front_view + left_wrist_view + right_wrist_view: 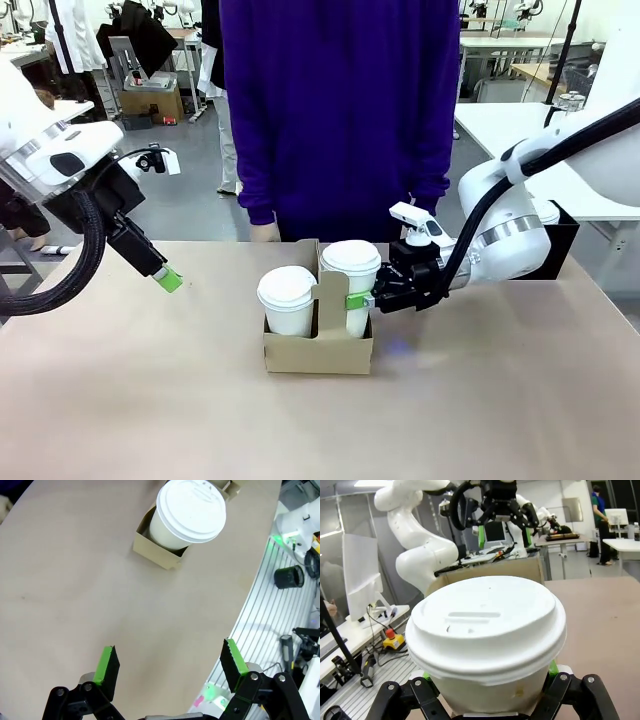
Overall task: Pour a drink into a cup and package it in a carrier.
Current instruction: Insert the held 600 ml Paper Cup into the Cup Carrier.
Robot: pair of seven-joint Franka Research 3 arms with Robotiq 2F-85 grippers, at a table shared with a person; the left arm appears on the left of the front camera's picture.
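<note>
At frame centre of the front view, the carrier [318, 352] is seen on the table [500, 400], with one lidded white cup seated in its slot and another being lowered into place. The right-hand cup [350, 282] is clasped at its side by the right gripper [362, 300], green pads pressed against its wall. At left, the left gripper [170, 667] is held above the table, fingers spread apart, nothing between them.

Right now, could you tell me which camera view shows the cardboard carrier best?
The front view: the whole carrier shows, one slot filled and the other being filled and its handle tab upright. The left wrist view catches one corner of it beneath a lidded cup. The right wrist view shows just a cardboard edge behind the lid.
</note>
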